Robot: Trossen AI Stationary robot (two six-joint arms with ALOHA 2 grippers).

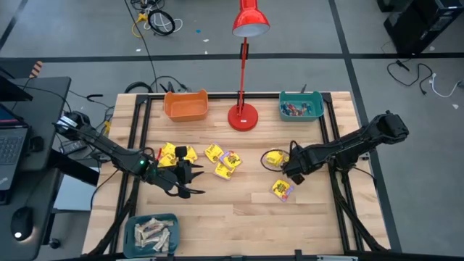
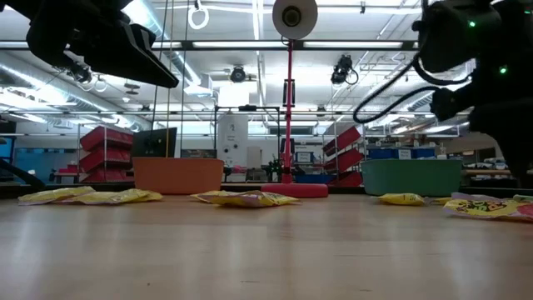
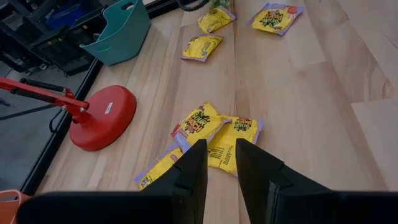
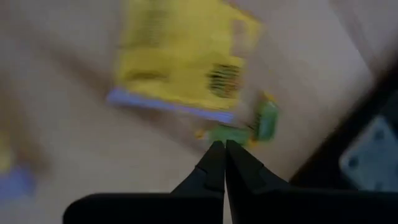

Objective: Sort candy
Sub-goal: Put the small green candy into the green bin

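Yellow candy packets lie flat on the wooden table: a cluster (image 1: 172,154), a group of three, one (image 1: 274,157) and one (image 1: 281,188). My left gripper (image 1: 187,181) hovers open above the table near the cluster. In the left wrist view its fingers (image 3: 221,155) point at three overlapping packets (image 3: 211,134). My right gripper (image 1: 291,174) is between the two right-hand packets, shut on nothing. A blurred yellow packet (image 4: 180,59) lies beyond it. My right gripper holds nothing between its two shut fingertips (image 4: 214,158). Two small green and yellow pieces lie beyond the tips. The view is blurred.
An orange bin (image 1: 186,106) and a teal bin (image 1: 301,107) holding small coloured pieces stand at the far edge. The red lamp base (image 1: 243,116) is between them. A teal bin of beige bars (image 1: 151,233) sits at the near left corner. Bare wood lies near centre.
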